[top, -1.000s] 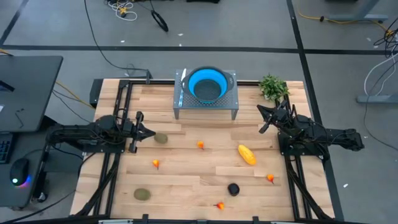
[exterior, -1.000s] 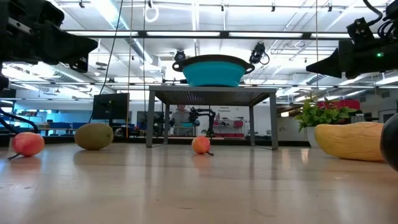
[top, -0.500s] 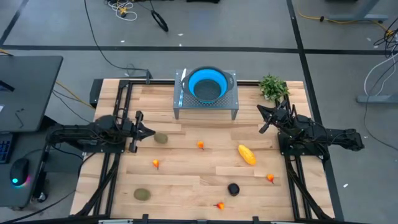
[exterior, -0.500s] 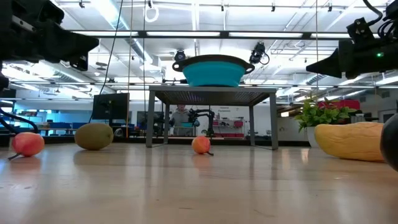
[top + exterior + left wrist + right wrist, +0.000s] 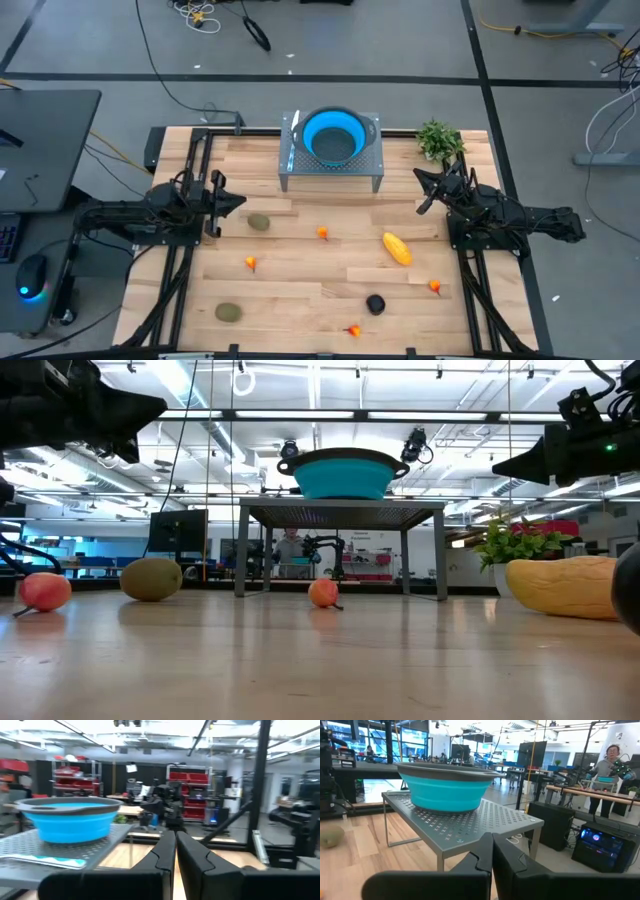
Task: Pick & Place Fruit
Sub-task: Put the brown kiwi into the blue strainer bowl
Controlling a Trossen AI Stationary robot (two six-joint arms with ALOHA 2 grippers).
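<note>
On the left side, my left gripper hangs above the table with its fingers closed together and holding nothing. The nearest fruit is a green oval fruit, just beside the fingertips, a little further toward the table middle and toward the front edge. I judge the left arm should take it. Its long axis I cannot tell. On the right, my right gripper waits near the plant, also closed and empty; the yellow fruit lies nearer to it.
</note>
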